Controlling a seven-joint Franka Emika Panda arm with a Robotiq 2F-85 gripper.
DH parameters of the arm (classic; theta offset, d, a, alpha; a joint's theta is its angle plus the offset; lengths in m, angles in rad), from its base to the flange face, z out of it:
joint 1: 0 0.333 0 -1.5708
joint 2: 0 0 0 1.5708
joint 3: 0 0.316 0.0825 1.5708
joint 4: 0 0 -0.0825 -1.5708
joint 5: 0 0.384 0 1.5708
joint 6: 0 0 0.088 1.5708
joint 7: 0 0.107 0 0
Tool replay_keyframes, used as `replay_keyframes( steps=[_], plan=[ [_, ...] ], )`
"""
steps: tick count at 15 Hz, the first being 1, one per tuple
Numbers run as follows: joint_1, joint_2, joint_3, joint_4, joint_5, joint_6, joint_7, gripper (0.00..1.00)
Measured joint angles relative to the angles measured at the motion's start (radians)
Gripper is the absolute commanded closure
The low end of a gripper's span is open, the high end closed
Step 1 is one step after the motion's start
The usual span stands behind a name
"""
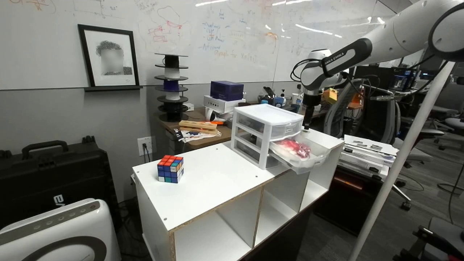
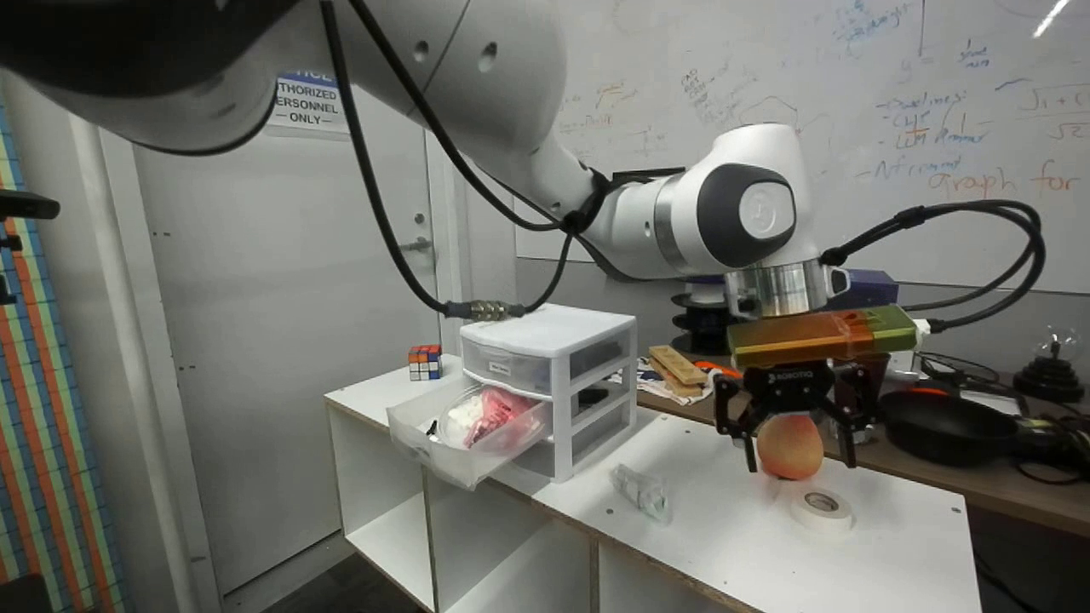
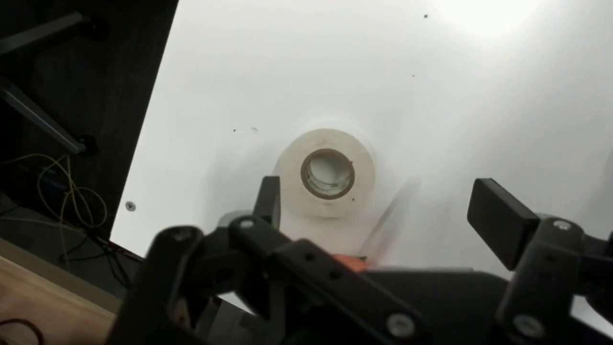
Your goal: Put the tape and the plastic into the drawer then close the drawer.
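The tape, a white roll [image 2: 839, 522], lies flat on the white cabinet top. In the wrist view the tape [image 3: 328, 206] lies beyond the left finger. The plastic, a clear crumpled piece [image 2: 643, 492], lies between the tape and the drawer unit. The drawer [image 2: 451, 464] is pulled out beneath the shut top drawer and holds red and white packets; the drawer also shows in an exterior view [image 1: 311, 165]. It looks like the middle level; the lowest front is partly hidden. My gripper [image 2: 800, 466] is open and empty above the tape; its fingers [image 3: 376, 203] are wide apart.
A peach-like fruit [image 2: 790, 443] sits near the tape, behind the gripper. The white three-drawer unit [image 1: 270, 114] stands on the cabinet [image 2: 920, 545]. A Rubik's cube [image 1: 170, 169] stands on its far side. A desk with a black pan [image 2: 945, 426] is behind.
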Motion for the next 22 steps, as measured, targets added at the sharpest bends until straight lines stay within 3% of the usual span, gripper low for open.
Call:
replay_keyframes(
  steps=[8, 12, 19, 20, 21, 22],
  plan=[
    [-0.091, 0.175, 0.06, 0.263, 0.035, -0.065, -0.168, 0.0],
    [-0.098, 0.23, 0.104, 0.334, 0.065, -0.127, -0.225, 0.0],
    [-0.089, 0.292, 0.098, 0.412, 0.084, -0.174, -0.239, 0.0],
    [-0.092, 0.295, 0.096, 0.417, 0.082, -0.174, -0.239, 0.07],
    [-0.094, 0.296, 0.091, 0.42, 0.079, -0.174, -0.239, 0.28],
    [-0.096, 0.296, 0.084, 0.422, 0.077, -0.174, -0.239, 0.31]
  ],
)
